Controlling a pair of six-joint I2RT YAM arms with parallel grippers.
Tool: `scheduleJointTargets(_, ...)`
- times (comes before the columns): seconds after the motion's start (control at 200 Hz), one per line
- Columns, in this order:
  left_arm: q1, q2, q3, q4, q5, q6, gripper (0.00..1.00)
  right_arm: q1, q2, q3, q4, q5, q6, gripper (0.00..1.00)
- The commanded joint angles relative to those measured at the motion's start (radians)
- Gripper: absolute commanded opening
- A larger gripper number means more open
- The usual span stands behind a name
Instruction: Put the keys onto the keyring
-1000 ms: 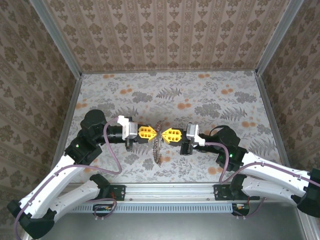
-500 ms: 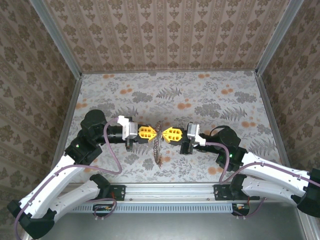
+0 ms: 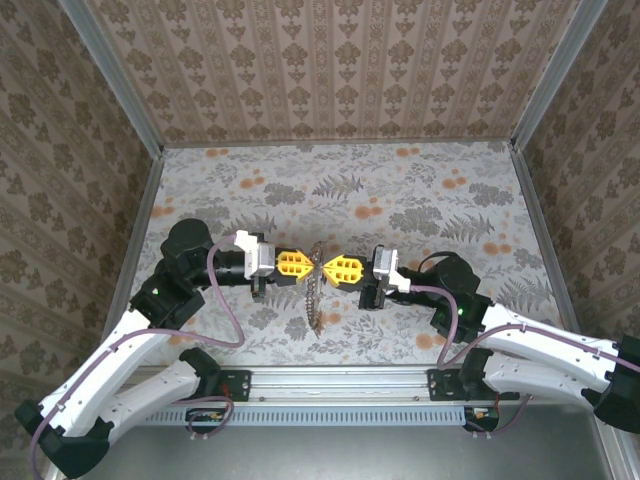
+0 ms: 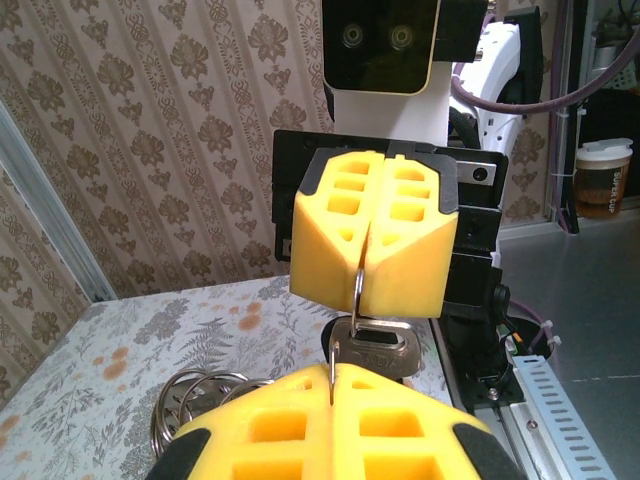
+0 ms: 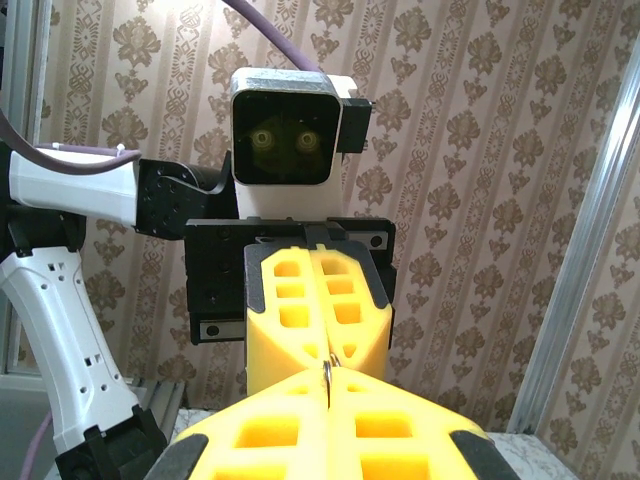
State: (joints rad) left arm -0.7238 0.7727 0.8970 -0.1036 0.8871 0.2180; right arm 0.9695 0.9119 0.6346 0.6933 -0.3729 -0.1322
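Over the near middle of the table my two yellow-fingered grippers meet tip to tip. A thin metal keyring (image 4: 357, 285) spans the small gap between them. My left gripper (image 4: 333, 376) is shut on its left side and my right gripper (image 4: 368, 250) is shut on its right side. A silver key (image 4: 378, 350) hangs on that ring by the slot in its head. Several more wire rings (image 4: 185, 400) lie bunched low on the left. From above, a chain-like bunch (image 3: 314, 298) dangles below the left gripper (image 3: 309, 266) and right gripper (image 3: 328, 268). The right wrist view has my right gripper (image 5: 327, 385) pinching the ring edge (image 5: 327, 372).
The floral-patterned table (image 3: 420, 200) is walled by patterned panels on three sides, with metal posts (image 3: 118, 90) at the corners. The arm bases sit on a rail (image 3: 330, 382) along the near edge. Purple cables (image 3: 222, 300) loop off both wrists.
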Motion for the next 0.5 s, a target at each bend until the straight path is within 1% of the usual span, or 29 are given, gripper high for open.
scheduleJointTargets(0.0, 0.007, -0.01, -0.003, 0.057, 0.023, -0.011, 0.0, 0.006, 0.006, 0.002, 0.038, 0.013, -0.003, 0.0)
scheduleJointTargets(0.495, 0.008, -0.009, -0.003, 0.056, 0.026, -0.01, 0.0, 0.006, 0.005, 0.009, 0.032, 0.032, -0.014, 0.0)
